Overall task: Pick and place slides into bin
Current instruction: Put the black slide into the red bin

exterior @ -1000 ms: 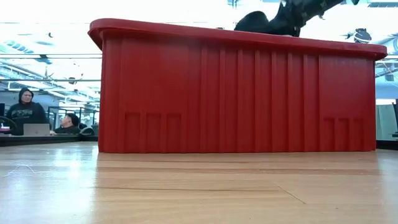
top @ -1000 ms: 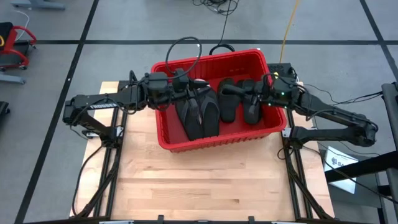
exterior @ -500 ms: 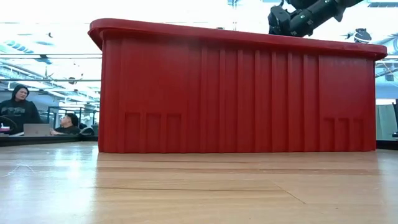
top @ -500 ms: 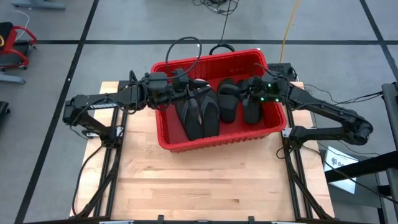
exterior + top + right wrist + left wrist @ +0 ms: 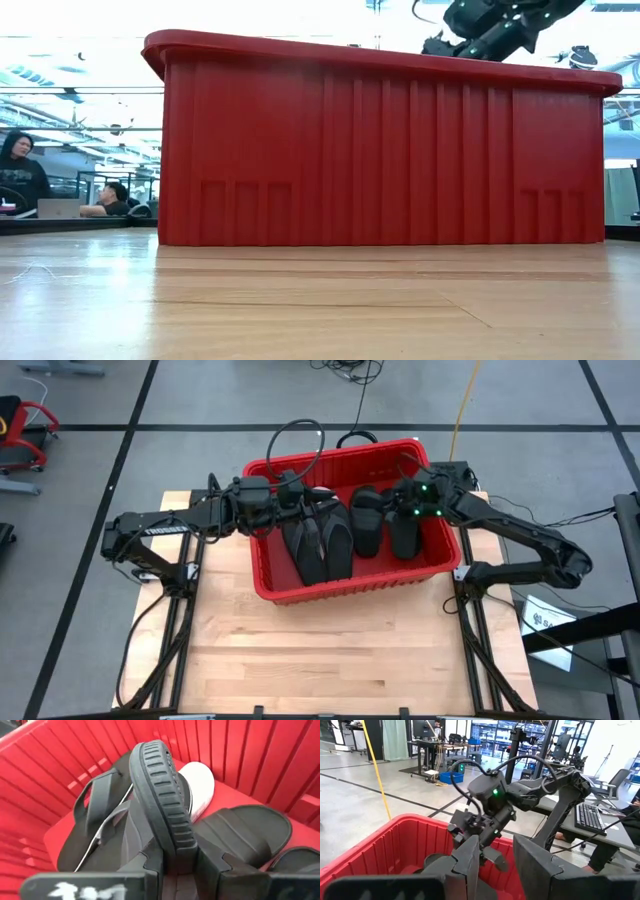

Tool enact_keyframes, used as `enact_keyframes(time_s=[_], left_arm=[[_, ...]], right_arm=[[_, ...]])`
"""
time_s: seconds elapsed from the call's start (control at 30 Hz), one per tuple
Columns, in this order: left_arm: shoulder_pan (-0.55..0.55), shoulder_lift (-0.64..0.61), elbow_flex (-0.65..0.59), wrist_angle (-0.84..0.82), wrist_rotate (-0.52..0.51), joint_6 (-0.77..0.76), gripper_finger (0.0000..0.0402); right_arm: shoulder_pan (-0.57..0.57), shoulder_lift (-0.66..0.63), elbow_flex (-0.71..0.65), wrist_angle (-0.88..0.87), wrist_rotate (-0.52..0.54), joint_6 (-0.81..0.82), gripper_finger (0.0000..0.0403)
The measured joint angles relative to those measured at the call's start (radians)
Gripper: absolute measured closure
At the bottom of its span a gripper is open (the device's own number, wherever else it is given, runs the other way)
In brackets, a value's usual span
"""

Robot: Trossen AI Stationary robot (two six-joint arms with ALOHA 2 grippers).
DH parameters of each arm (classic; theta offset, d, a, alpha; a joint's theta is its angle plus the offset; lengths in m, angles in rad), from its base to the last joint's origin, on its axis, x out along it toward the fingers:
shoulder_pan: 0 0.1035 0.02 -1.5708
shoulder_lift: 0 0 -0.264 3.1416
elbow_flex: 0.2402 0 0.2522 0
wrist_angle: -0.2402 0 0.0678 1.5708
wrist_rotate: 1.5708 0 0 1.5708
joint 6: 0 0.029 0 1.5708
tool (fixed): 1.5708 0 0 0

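The red bin [image 5: 350,588] stands at the far middle of the table. Several black slides lie in it, two long ones [image 5: 322,542] on the left and others [image 5: 366,525] on the right. A white slide [image 5: 201,784] lies among them. My right gripper [image 5: 408,510] is inside the bin's right half, shut on a black slide [image 5: 159,795]. My left gripper [image 5: 290,490] hovers level above the far ends of the two left slides. Its fingers [image 5: 540,870] stand apart, and I see nothing between them. My right gripper pinches the black slide between its two fingers at one end of the ribbed sole [image 5: 178,851], across the sole's thickness. The fingers slant down from the table's right side. The slide stands on edge and reaches away from the fingers over the slides below. Whether it touches them I cannot tell.
Bare wooden table [image 5: 330,650] stretches in front of the bin. A black cable loop [image 5: 298,440] and a yellow cord [image 5: 462,410] lie on the floor behind it. People sit at a desk [image 5: 60,205] far behind the table.
My right gripper has moved toward the table's left and down into the bin, rolling as it went, and stays shut on the black slide. That slide showed above the bin's rim a second ago and has since sunk behind it.
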Motion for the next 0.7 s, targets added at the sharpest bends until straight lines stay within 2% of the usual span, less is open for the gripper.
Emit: enact_keyframes(time_s=[0.27,0.43,0.7], left_arm=[[0.0,0.0,0.0,0.0,0.0,0.0,0.0284],[0.0,0.0,0.0,0.022,0.0,-0.005,0.0284],[0.0,0.0,0.0,0.035,0.0,-0.002,0.0284]], right_arm=[[-0.039,0.04,0.0,0.058,0.001,-0.01,0.0344],[-0.059,0.062,0.0,0.065,0.002,-0.018,0.0325],[-0.067,0.096,0.0,0.093,0.006,-0.028,0.0319]])
